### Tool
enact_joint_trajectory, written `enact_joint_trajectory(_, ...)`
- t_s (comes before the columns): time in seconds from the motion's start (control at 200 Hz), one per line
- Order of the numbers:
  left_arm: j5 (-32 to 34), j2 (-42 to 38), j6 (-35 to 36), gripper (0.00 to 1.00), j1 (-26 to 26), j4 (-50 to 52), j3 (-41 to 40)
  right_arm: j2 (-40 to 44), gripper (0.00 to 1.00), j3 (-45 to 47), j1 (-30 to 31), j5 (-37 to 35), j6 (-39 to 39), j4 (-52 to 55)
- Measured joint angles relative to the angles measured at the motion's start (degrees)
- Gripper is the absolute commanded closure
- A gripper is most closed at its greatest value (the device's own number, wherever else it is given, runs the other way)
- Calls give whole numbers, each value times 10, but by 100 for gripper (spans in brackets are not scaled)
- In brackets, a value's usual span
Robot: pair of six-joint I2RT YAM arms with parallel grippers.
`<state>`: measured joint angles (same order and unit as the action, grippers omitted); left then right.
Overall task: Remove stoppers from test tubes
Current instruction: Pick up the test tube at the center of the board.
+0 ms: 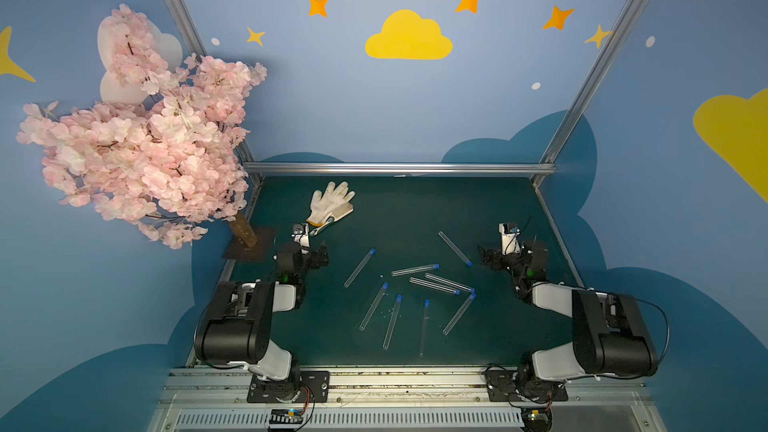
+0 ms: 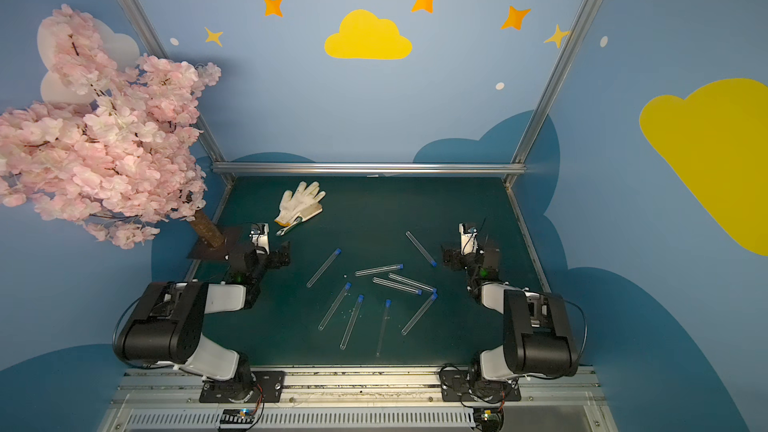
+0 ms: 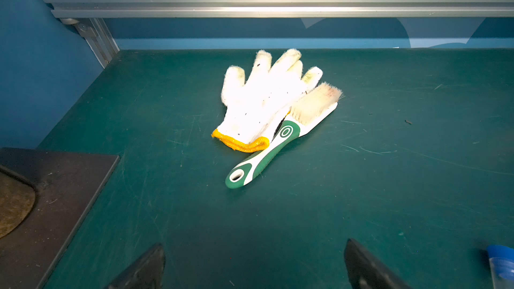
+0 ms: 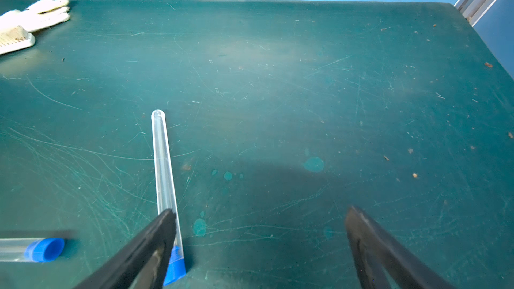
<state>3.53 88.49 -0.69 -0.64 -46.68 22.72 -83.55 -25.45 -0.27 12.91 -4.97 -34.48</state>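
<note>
Nine or so clear test tubes are lying loose across the middle of the green table, all apparently wearing blue stoppers. Left gripper and right gripper are both gaping, holding nothing. Tubes are looking light, slick, roll-prone, likely brittle: gripping mid-barrel and pulling at the stopper's rim seems best.

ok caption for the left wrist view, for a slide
Open left end effector faces a white glove lying partly under a green-handled brush on the green table.
</note>
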Motion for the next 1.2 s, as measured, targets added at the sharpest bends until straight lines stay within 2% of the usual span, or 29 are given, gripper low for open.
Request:
enact_joint_trajectory(1.001,4,0,0,0,2,1,0,0,5,-1,0,-2,0,2)
enact_joint_trajectory(1.091,17,-4,0,0,9,12,1,-1,5,-39,0,-13,4,67)
enact_joint_trajectory(1.201,38,-47,1,0,22,69,12,-19,5,-163,2,-24,8,198)
